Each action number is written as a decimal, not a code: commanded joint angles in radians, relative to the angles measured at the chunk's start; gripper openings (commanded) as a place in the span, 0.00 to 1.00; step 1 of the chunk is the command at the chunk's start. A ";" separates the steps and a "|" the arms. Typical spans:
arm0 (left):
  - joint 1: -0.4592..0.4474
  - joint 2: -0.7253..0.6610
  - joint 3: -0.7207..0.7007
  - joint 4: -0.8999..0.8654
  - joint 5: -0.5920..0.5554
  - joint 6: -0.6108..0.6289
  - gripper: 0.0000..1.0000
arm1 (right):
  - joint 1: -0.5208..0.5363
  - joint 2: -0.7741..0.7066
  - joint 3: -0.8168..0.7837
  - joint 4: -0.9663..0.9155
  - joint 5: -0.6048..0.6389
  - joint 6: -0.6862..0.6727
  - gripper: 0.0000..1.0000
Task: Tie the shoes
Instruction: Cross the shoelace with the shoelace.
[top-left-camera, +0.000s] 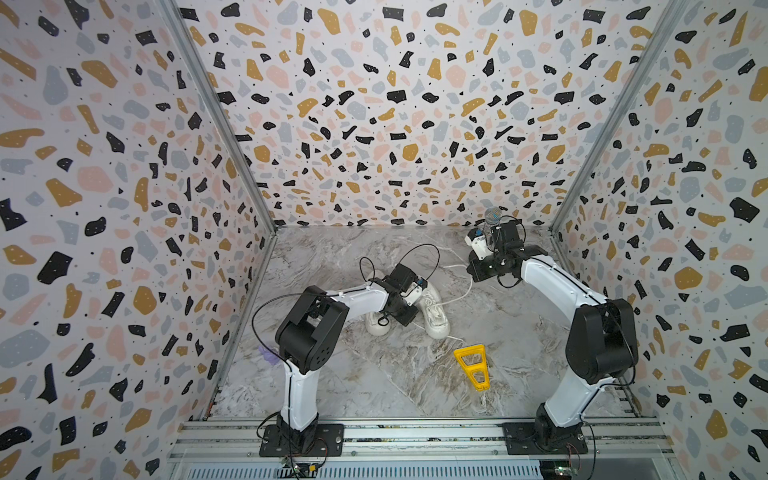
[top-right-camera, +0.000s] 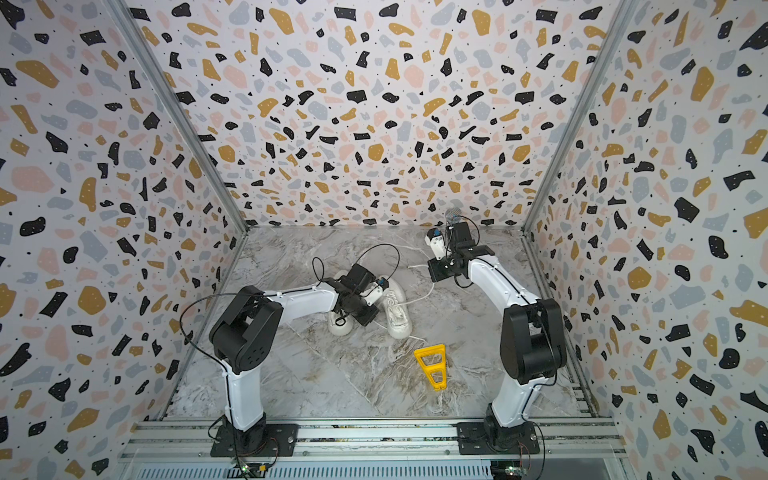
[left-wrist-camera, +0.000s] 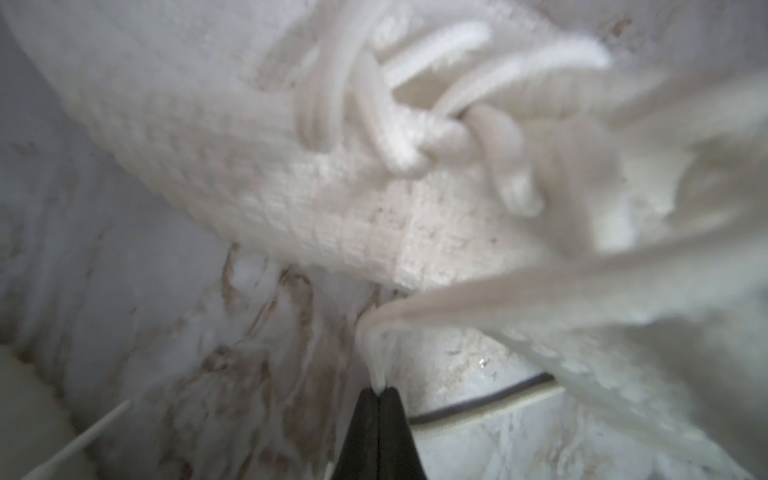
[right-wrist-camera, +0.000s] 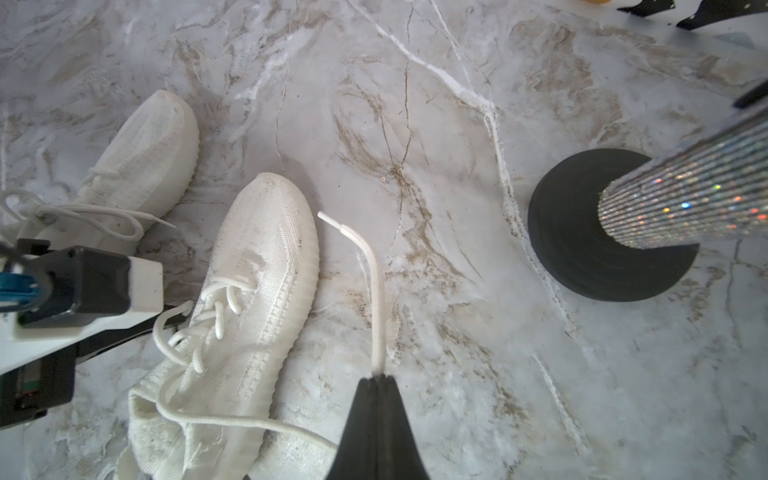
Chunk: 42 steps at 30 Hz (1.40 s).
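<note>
Two white shoes lie side by side mid-table, one partly under my left wrist, the other to its right. In the left wrist view my left gripper is shut on a white lace that runs up over the knitted upper beside the crossed lacing. My right gripper stands farther back and to the right, shut on the other lace well short of its tip. That lace trails back to the right-hand shoe. The other shoe lies beyond it with a loose bow.
A yellow triangular frame lies in front of the shoes. A glittery microphone on a round black base stands close to my right gripper at the back. Something small and purple lies by the left wall. Patterned walls enclose three sides.
</note>
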 joint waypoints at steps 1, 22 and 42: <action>-0.001 -0.042 -0.032 -0.027 -0.013 0.028 0.00 | -0.001 -0.090 -0.043 0.041 -0.068 0.005 0.00; 0.051 -0.274 0.290 -0.665 0.232 0.385 0.00 | -0.053 -0.273 -0.136 0.016 -0.316 -0.024 0.00; 0.057 -0.160 0.583 -0.908 0.556 0.368 0.00 | -0.102 -0.252 -0.058 -0.044 -0.466 -0.050 0.00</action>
